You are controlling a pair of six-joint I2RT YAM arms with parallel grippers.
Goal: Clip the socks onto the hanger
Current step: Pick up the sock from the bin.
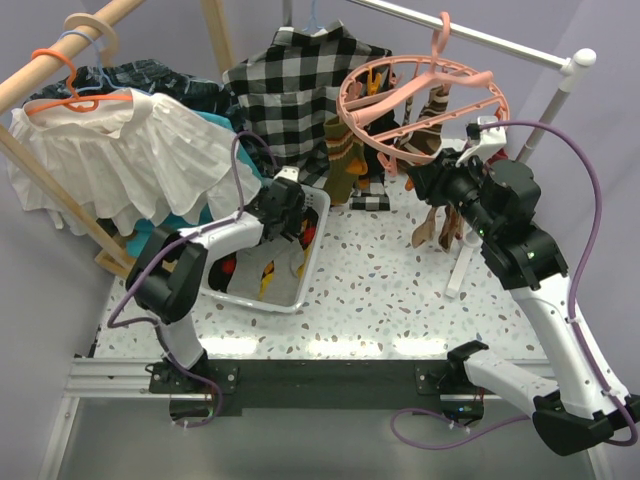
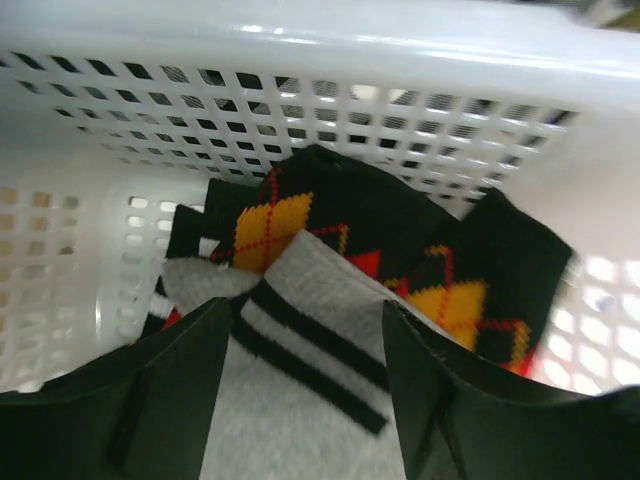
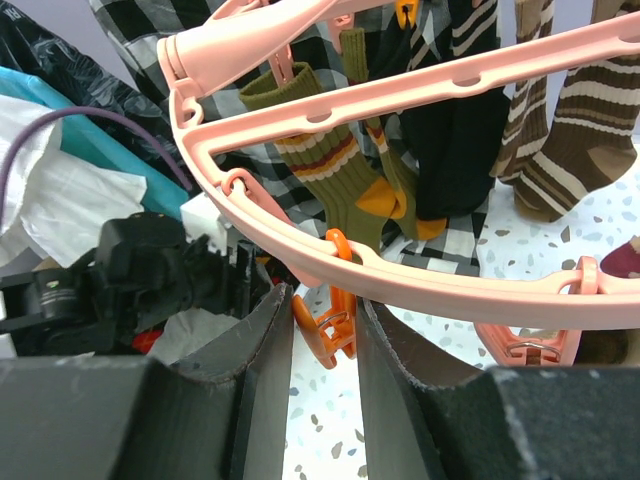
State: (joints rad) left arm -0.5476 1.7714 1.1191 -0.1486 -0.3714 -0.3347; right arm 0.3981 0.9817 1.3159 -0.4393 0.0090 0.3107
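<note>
In the left of the scene the left gripper (image 2: 308,325) is down inside the white mesh basket (image 2: 300,40). Its jaws stand apart astride a grey black-striped sock (image 2: 300,410) that lies on black argyle socks (image 2: 400,225), with the basket wall close ahead. The top view shows bare speckled counter (image 1: 380,290) between the basket and the hanger (image 1: 440,68) at upper right, where the right gripper (image 3: 322,302) pinches an orange clip peg (image 3: 322,338) under the hanger's rim, an olive sock (image 3: 330,170) and brown striped socks (image 3: 585,120) dangling beyond.

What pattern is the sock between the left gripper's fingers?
Grey sock with black stripes; the left wrist view shows it best.
</note>
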